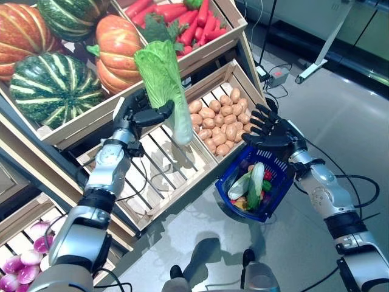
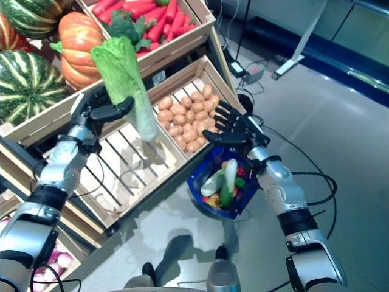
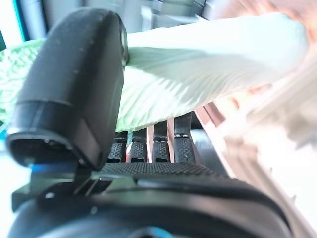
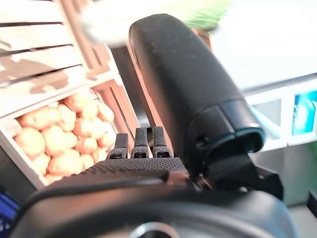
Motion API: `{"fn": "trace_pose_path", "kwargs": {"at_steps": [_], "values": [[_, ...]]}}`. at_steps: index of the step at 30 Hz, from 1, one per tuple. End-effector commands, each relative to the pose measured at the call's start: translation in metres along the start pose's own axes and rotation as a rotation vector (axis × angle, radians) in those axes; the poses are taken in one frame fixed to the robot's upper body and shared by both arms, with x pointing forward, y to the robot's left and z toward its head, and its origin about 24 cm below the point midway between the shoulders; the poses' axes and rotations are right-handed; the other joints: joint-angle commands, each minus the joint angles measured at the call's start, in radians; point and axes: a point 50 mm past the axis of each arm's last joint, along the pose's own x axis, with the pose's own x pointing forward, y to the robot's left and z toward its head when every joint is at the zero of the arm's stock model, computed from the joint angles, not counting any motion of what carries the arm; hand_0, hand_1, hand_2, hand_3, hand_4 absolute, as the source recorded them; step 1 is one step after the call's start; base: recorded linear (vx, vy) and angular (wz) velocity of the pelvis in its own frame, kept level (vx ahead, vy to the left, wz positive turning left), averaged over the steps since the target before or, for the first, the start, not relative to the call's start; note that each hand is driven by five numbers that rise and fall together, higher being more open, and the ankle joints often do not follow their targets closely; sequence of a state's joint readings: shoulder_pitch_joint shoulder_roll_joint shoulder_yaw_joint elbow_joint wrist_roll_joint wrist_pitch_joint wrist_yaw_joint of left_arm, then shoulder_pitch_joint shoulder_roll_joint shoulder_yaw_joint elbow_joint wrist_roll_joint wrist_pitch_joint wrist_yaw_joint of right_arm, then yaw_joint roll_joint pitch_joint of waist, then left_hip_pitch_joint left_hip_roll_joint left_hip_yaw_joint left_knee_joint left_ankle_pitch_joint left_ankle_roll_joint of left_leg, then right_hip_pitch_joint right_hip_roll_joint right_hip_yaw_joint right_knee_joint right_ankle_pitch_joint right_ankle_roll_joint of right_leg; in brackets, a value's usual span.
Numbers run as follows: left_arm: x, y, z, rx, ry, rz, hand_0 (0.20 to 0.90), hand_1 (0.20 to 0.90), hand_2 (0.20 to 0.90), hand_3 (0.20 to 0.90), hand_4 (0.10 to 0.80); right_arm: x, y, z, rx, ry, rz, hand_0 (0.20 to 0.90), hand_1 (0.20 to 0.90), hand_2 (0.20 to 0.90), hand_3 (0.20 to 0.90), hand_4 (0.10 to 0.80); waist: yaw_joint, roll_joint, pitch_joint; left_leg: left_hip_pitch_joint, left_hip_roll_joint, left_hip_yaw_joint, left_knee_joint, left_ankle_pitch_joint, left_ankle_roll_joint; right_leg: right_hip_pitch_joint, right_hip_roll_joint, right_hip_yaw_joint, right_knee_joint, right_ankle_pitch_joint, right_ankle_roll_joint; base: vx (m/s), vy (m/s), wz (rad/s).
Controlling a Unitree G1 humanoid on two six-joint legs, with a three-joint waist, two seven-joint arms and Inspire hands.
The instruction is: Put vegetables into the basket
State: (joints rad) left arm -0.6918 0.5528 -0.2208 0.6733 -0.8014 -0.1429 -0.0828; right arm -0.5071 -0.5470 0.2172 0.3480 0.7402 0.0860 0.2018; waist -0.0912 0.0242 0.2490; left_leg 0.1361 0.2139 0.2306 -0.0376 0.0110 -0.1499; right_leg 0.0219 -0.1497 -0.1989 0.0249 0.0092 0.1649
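The left hand (image 1: 141,113) has its fingers clamped on a cabbage (image 1: 163,85) above an empty crate (image 1: 159,163) — the right hand (image 1: 271,131), fingers apart, is empty above the blue basket (image 1: 231,180) beside the potatoes (image 1: 220,119).

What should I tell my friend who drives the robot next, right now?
Left hand: shut on the cabbage, held up over the empty slatted crate.
Right hand: at the blue basket, by the potato crate; it is open and empty.
Done: the basket already holds several vegetables.
Left: bring the cabbage across and put it into the basket.
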Motion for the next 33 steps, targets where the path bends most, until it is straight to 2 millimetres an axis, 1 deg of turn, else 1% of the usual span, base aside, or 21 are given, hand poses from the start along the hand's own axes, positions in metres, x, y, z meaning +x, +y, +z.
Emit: {"fn": "trace_pose_path", "kwargs": {"at_steps": [1,4,7,10,13,16,18,21,24,28,30,31,33], "values": [[-0.007,0.006,0.016,-0.204,-0.128,-0.024,0.300,0.300,0.300,0.300,0.400,0.011,0.024,0.010,-0.075,0.001,0.125,0.900,0.900,0.900,0.900,0.800,0.008,-0.027,-0.217,-0.025,-0.051,-0.004,-0.022,0.018,0.034,0.067,0.005,0.021,-0.087,0.033,-0.027,0.005,-0.017,0.06],[-0.006,-0.008,0.014,-0.242,-0.132,-0.055,0.300,0.300,0.300,0.300,0.400,0.015,0.032,0.009,-0.077,0.047,0.149,0.900,0.900,0.900,0.900,0.800,0.014,-0.031,-0.215,-0.018,-0.053,-0.009,-0.036,0.018,0.034,0.076,0.013,0.014,-0.094,0.035,-0.029,0.000,0.000,0.00],[-0.006,-0.018,0.014,-0.167,-0.154,-0.068,0.300,0.300,0.300,0.300,0.400,0.018,0.039,0.008,-0.051,0.077,0.169,0.900,0.900,0.900,0.900,0.800,0.013,-0.034,-0.205,-0.006,-0.049,-0.006,-0.034,0.012,0.035,0.079,0.018,0.013,-0.079,0.027,-0.033,0.000,0.000,0.00],[-0.006,-0.023,0.013,-0.109,-0.153,-0.080,0.300,0.300,0.300,0.300,0.400,0.017,0.038,0.003,-0.082,0.118,0.176,0.900,0.900,0.900,0.900,0.800,0.013,-0.037,-0.205,0.009,-0.048,-0.002,-0.038,0.008,0.035,0.092,0.021,0.009,-0.087,0.029,-0.034,0.024,-0.008,0.00],[-0.006,-0.030,0.014,-0.071,-0.152,-0.107,0.300,0.300,0.300,0.300,0.400,0.018,0.040,0.003,-0.098,0.134,0.176,0.900,0.900,0.900,0.900,0.800,0.016,-0.038,-0.205,0.018,-0.053,-0.004,-0.040,0.004,0.035,0.103,0.022,0.007,-0.093,0.030,-0.033,0.041,-0.001,0.01],[-0.005,-0.037,0.014,-0.038,-0.151,-0.151,0.300,0.300,0.300,0.300,0.400,0.020,0.044,0.005,-0.105,0.130,0.181,0.900,0.900,0.900,0.900,0.800,0.019,-0.038,-0.203,0.024,-0.057,-0.005,-0.041,0.000,0.037,0.109,0.022,0.005,-0.096,0.032,-0.032,0.014,0.003,0.01],[-0.007,-0.047,0.012,0.015,-0.146,-0.209,0.300,0.300,0.300,0.300,0.400,0.023,0.051,0.009,-0.107,0.118,0.194,0.900,0.900,0.900,0.900,0.800,0.022,-0.037,-0.200,0.030,-0.060,-0.006,-0.041,-0.005,0.039,0.114,0.021,0.003,-0.095,0.032,-0.031,0.040,0.012,0.02],[-0.010,-0.057,0.010,0.084,-0.138,-0.264,0.300,0.300,0.300,0.300,0.400,0.025,0.057,0.014,-0.113,0.101,0.191,0.900,0.900,0.900,0.900,0.800,0.028,-0.038,-0.197,0.036,-0.065,-0.011,-0.042,-0.009,0.041,0.120,0.020,0.003,-0.097,0.031,-0.030,0.034,0.010,0.02],[-0.011,-0.061,0.009,0.137,-0.133,-0.294,0.300,0.300,0.300,0.300,0.400,0.026,0.060,0.020,-0.117,0.078,0.182,0.900,0.900,0.900,0.900,0.800,0.032,-0.041,-0.198,0.041,-0.069,-0.016,-0.045,-0.012,0.044,0.125,0.019,0.004,-0.098,0.032,-0.029,0.036,0.011,0.00],[-0.013,-0.069,0.004,0.190,-0.117,-0.341,0.300,0.300,0.300,0.300,0.400,0.030,0.068,0.025,-0.084,0.067,0.195,0.900,0.900,0.900,0.900,0.800,0.038,-0.046,-0.196,0.045,-0.072,-0.018,-0.042,-0.016,0.047,0.128,0.018,0.007,-0.097,0.030,-0.029,0.008,0.002,0.00],[-0.014,-0.074,0.002,0.184,-0.110,-0.360,0.300,0.300,0.300,0.300,0.400,0.032,0.073,0.023,-0.050,0.080,0.209,0.900,0.900,0.900,0.900,0.800,0.044,-0.048,-0.196,0.045,-0.073,-0.021,-0.041,-0.016,0.048,0.130,0.017,0.007,-0.098,0.029,-0.030,0.000,0.000,0.00],[-0.014,-0.080,-0.001,0.180,-0.103,-0.381,0.300,0.300,0.300,0.300,0.400,0.034,0.078,0.019,-0.001,0.091,0.220,0.900,0.900,0.900,0.900,0.800,0.049,-0.050,-0.196,0.047,-0.073,-0.023,-0.042,-0.018,0.049,0.133,0.017,0.006,-0.098,0.028,-0.031,0.000,0.000,0.00],[-0.015,-0.084,-0.002,0.179,-0.100,-0.391,0.300,0.300,0.300,0.300,0.400,0.036,0.080,0.018,0.024,0.096,0.222,0.900,0.900,0.900,0.900,0.800,0.051,-0.052,-0.197,0.048,-0.074,-0.023,-0.044,-0.018,0.049,0.135,0.017,0.004,-0.100,0.028,-0.031,0.000,0.000,0.00]]}}
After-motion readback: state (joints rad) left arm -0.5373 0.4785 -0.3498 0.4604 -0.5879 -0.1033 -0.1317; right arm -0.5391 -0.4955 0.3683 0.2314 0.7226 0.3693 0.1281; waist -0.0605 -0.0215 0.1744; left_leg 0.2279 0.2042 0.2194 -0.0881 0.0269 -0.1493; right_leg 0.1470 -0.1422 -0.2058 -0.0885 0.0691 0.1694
